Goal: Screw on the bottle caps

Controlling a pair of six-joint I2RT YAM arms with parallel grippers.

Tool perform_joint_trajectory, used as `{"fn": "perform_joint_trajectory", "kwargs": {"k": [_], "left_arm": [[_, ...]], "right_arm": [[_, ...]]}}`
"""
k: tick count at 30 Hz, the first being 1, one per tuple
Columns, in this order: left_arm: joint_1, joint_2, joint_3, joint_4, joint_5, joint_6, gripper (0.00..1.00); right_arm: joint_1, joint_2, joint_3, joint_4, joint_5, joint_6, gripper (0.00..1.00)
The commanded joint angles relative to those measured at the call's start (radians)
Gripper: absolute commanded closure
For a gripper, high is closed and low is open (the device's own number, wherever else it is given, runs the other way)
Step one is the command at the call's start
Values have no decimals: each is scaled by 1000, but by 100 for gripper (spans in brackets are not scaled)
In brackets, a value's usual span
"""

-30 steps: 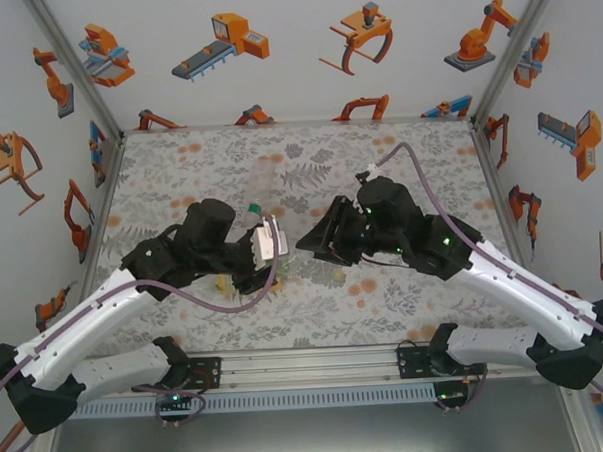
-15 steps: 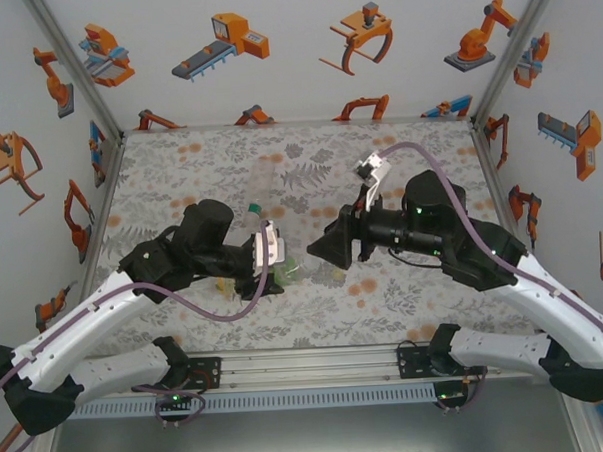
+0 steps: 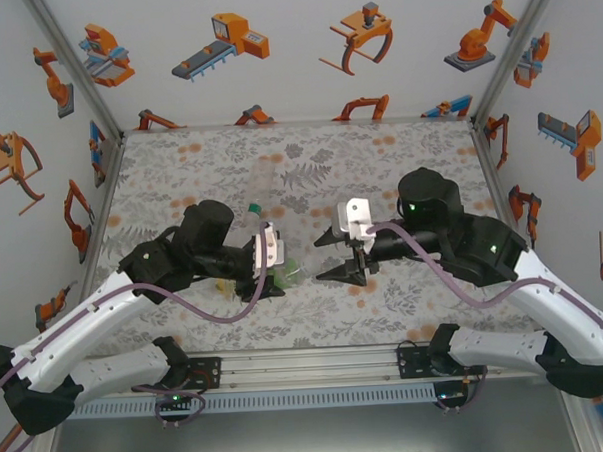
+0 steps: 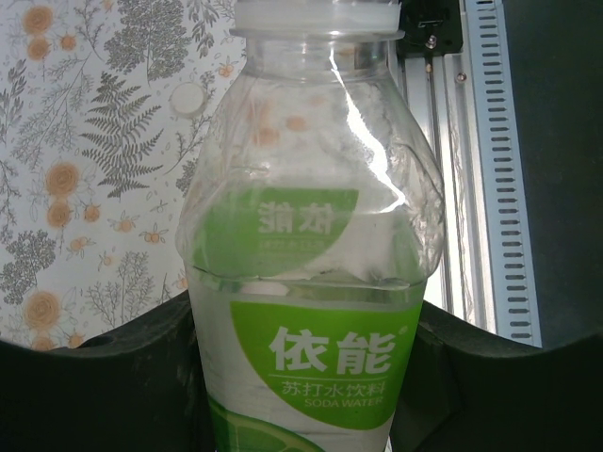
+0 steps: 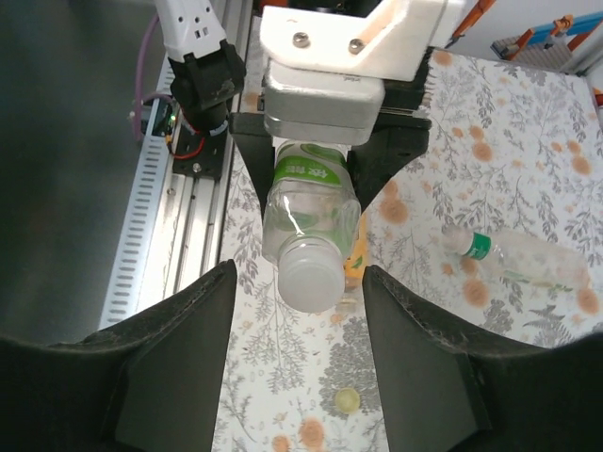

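Note:
My left gripper (image 4: pixel 306 377) is shut on the body of a clear bottle with a green label (image 4: pixel 311 282), held off the table and tilted. A white cap (image 5: pixel 311 273) sits on its mouth, pointing at my right gripper (image 5: pixel 297 282). That gripper is open, its fingers (image 5: pixel 179 348) standing either side of the cap with a gap on both sides. In the top view the right gripper (image 3: pixel 328 255) faces the left gripper (image 3: pixel 279 272) at the table's middle. A plain clear bottle (image 5: pixel 528 259) with a green cap (image 5: pixel 479 247) lies on the table. The amber bottle (image 5: pixel 353 259) peeks out behind the held one.
A small pale loose cap (image 5: pixel 347 400) lies on the flowered table (image 3: pixel 398 152) below the right gripper. The aluminium rail (image 3: pixel 308 371) and the arm bases run along the near edge. Printed walls close in the left, far and right sides.
The right wrist has rolled, bringing its white camera mount round to the top, and its jaws now stand apart round the cap. The left arm holds the bottle almost still.

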Motion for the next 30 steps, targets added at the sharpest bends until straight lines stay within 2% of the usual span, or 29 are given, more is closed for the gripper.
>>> {"fn": "perform_joint_trajectory", "kwargs": {"k": [1,8,15,22,24,28,30], "left_arm": [[-7,-8,36,7,26,2,100],[-10,-13,36,7,9,2,100],[-10,-13,35,7,8,2,100],[-10,-11,36,7,8,5,100],[-10,-12,36,8,6,5,100],[-10,-14,34,7,-1,6,100],[-10,-18,31,9,-10,7,100]], "right_arm": [[16,11,-20,15,-12,-87,48],[38,14,-49,18,62,-102,50],[44,14,-61,31,89,-100,60],[52,16,-70,46,110,-81,62],[55,15,-74,52,116,-70,65],[56,4,-90,85,150,40,75],[57,-5,-110,127,204,182,83]]}}
